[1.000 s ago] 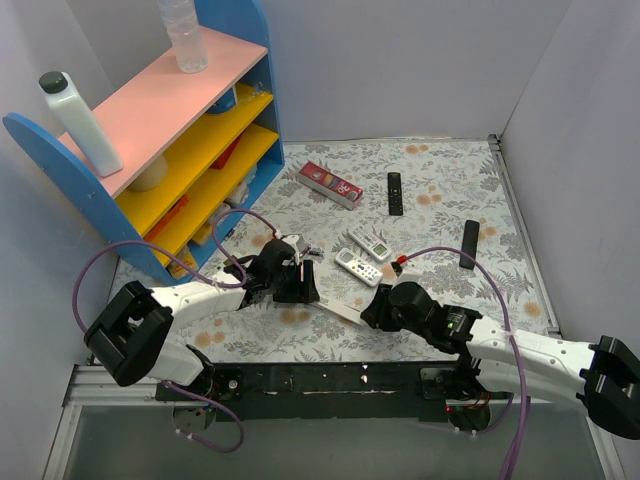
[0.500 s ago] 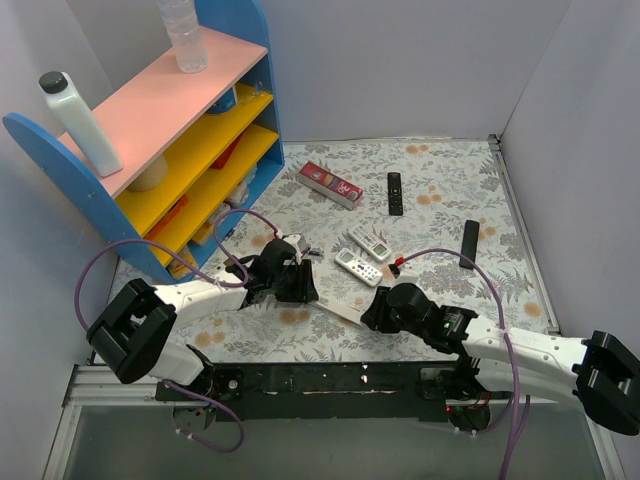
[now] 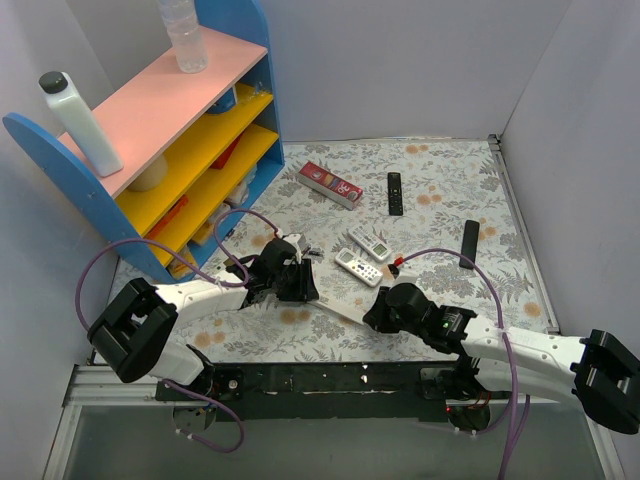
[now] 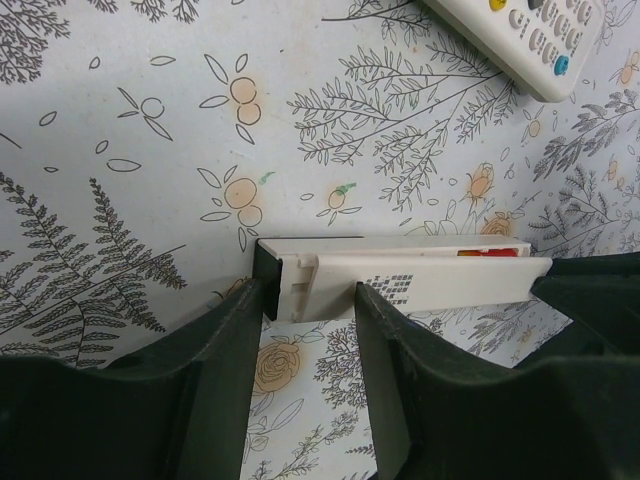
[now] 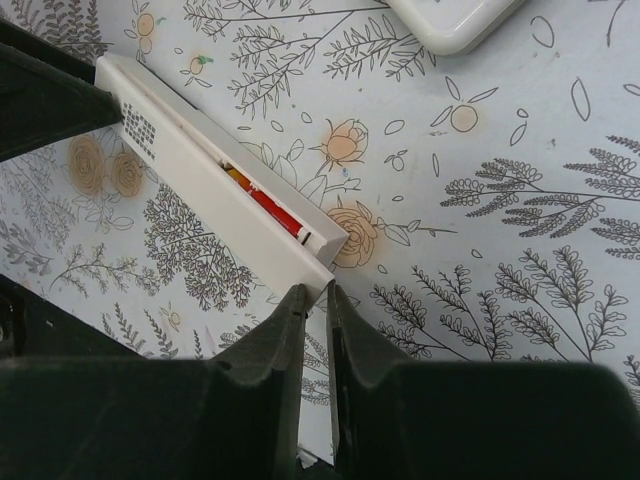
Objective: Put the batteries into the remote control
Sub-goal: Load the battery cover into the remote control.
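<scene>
Top external view: the remote control lies on the floral table, just below two white button remotes.
Left gripper: fingers straddle the remote's end.
Right gripper: fingers nearly together at the other end.
Battery: red, inside the remote.

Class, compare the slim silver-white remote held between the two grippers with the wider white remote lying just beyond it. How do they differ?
The slim remote is a plain narrow bar; the wider remote has coloured buttons. The slim remote is gripped at its ends by the left gripper and right gripper; the wider remote lies untouched. Both are pale, on the floral tabletop.
</scene>
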